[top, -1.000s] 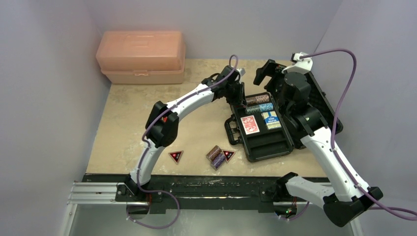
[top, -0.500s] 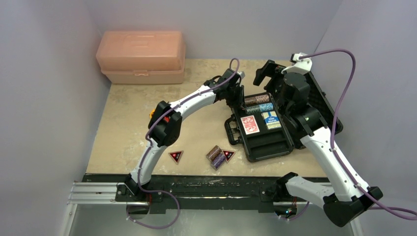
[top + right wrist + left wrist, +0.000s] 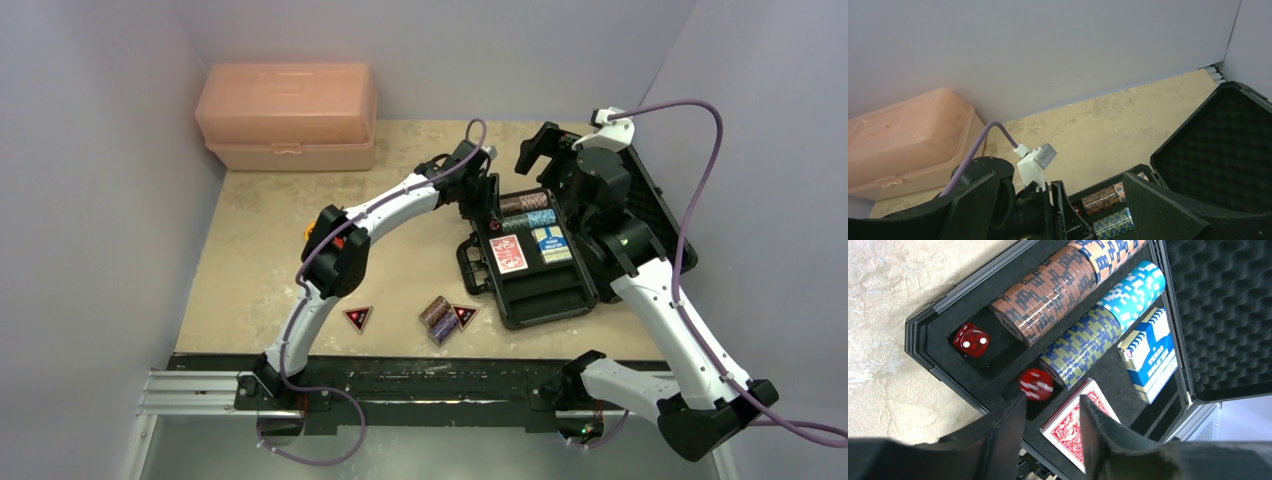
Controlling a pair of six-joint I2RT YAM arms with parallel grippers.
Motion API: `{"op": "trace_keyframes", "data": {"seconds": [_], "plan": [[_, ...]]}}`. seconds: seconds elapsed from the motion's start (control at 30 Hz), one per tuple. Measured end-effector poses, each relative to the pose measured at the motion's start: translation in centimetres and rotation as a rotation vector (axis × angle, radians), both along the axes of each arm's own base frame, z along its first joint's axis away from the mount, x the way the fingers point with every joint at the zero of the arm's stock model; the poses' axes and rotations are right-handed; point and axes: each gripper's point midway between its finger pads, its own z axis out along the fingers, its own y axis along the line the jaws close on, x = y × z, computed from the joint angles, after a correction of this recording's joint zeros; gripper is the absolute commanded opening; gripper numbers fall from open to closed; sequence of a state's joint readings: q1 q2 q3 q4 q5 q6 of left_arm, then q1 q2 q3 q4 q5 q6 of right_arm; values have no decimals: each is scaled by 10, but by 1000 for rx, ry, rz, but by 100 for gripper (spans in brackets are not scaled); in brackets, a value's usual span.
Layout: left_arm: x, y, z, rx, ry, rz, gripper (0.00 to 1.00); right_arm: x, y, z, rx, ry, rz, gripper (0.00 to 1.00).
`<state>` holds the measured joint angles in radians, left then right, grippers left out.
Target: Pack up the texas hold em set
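Case (image 3: 578, 300) mostly packed: chip rows (image 3: 1058, 290), red deck (image 3: 508, 253), blue deck (image 3: 551, 244), dice (image 3: 971, 339) in. Left gripper (image 3: 1053, 400) narrowly parted, right gripper (image 3: 1060, 187) wide, both empty. Loose chip stack (image 3: 438, 318), triangular tokens (image 3: 358, 318) at lower centre, not packed yet.

Soft, even overhead light, faint shadows; wrist views mostly sharp exc. one red die (image 3: 1036, 384), blurred.

Plain pale lavender walls (image 3: 90, 200) are enclosing a beige, stone-patterned tabletop (image 3: 260, 250), soft even light falling across it
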<state>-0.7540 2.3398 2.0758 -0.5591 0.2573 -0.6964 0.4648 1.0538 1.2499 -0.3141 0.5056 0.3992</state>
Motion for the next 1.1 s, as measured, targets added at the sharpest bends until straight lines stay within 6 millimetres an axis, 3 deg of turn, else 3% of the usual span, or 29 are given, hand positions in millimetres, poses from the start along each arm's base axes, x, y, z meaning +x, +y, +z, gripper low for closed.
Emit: {"op": "trace_keyframes", "data": {"seconds": [0.1, 0.17, 0.47, 0.63, 0.9, 1.0, 1.1], "plan": [[0, 0, 0, -1, 0, 1, 63, 0, 0, 0, 0, 0, 0, 99], [0, 0, 0, -1, 0, 1, 65, 0, 0, 0, 0, 0, 0, 99], [1, 3, 4, 12, -20, -2, 65, 0, 0, 0, 0, 0, 0, 99], [-4, 15, 28, 20, -74, -11, 64, 0, 0, 0, 0, -1, 0, 99], [-19, 50, 90, 31, -213, 2, 61, 0, 1, 0, 2, 1, 8, 99], [-24, 70, 100, 73, -243, 33, 61, 0, 3, -1, 3, 2, 14, 99], [-32, 94, 95, 142, -247, 76, 60, 0, 5, -1, 6, 3, 26, 99]]}}
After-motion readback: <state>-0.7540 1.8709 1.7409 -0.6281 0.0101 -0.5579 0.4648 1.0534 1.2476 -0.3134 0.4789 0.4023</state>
